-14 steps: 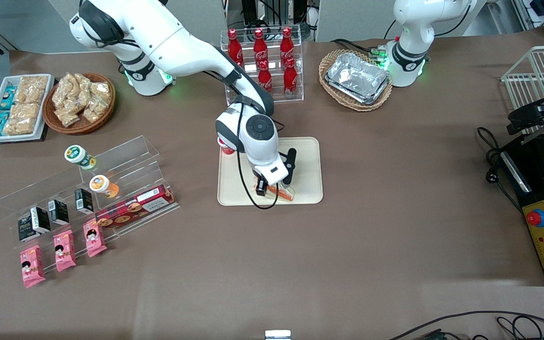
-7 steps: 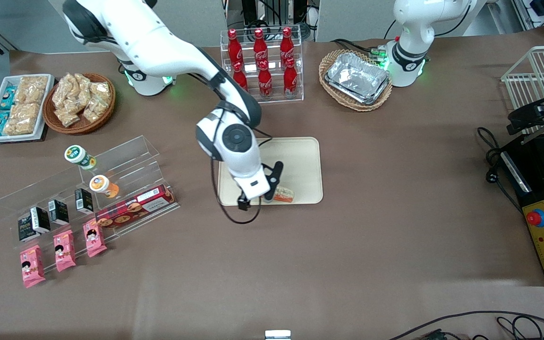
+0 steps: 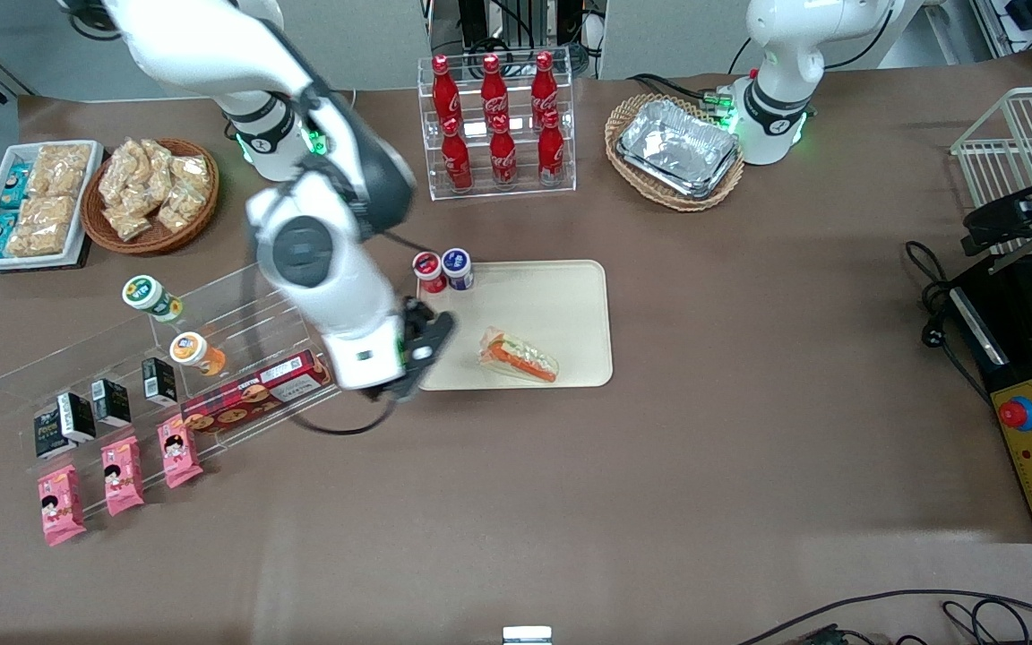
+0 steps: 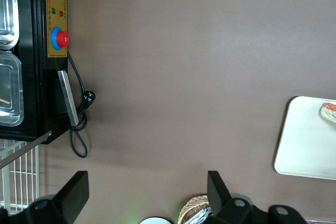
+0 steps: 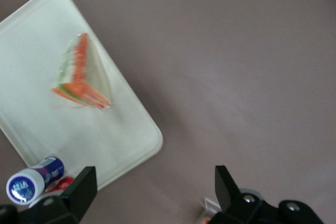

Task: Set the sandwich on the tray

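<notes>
A: So where does the clear-wrapped triangular sandwich [image 3: 519, 356] with the orange-red and green filling edge lie?

B: Flat on the large cream-beige rectangular plastic tray [image 3: 570, 296], close to the tray edge nearest the front camera. Nothing touches it.

A: And the right arm's black two-finger gripper [image 3: 422, 345]?

B: Raised over the tray edge toward the working arm's end of the table, apart from the sandwich. Its fingers [image 5: 81, 192] are spread wide with nothing between them.

A: Any writing to read?

B: Six red bottles [image 3: 494, 116] in a clear acrylic rack carry white script that looks like Coca-Cola. Two small round bottles, one red-capped [image 3: 428, 270] and one blue-capped [image 3: 457, 265], stand at the tray's corner; their cap print is too small to read. A long red biscuit box [image 3: 256, 392] has a white label I cannot make out.
</notes>
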Action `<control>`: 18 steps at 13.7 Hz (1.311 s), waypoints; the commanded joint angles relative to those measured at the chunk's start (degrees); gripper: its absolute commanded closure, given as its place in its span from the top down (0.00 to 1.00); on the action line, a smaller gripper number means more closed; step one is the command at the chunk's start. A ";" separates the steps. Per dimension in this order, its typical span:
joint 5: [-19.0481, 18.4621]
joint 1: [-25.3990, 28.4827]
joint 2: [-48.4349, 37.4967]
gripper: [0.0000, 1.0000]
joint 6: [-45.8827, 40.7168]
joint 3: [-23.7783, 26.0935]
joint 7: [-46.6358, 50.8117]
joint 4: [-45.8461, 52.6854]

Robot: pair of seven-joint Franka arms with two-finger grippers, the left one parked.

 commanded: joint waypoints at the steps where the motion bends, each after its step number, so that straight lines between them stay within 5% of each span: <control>1: 2.56 -5.19 -7.27 1.00 -6.21 0.14 0.79 -0.83; 8: 2.30 -10.56 -18.97 1.00 -19.67 -9.77 3.79 -0.65; 15: 1.60 -10.73 -20.92 1.00 -31.18 -22.26 3.96 3.55; 18: 1.33 -10.82 -20.74 1.00 -31.46 -23.50 3.87 4.27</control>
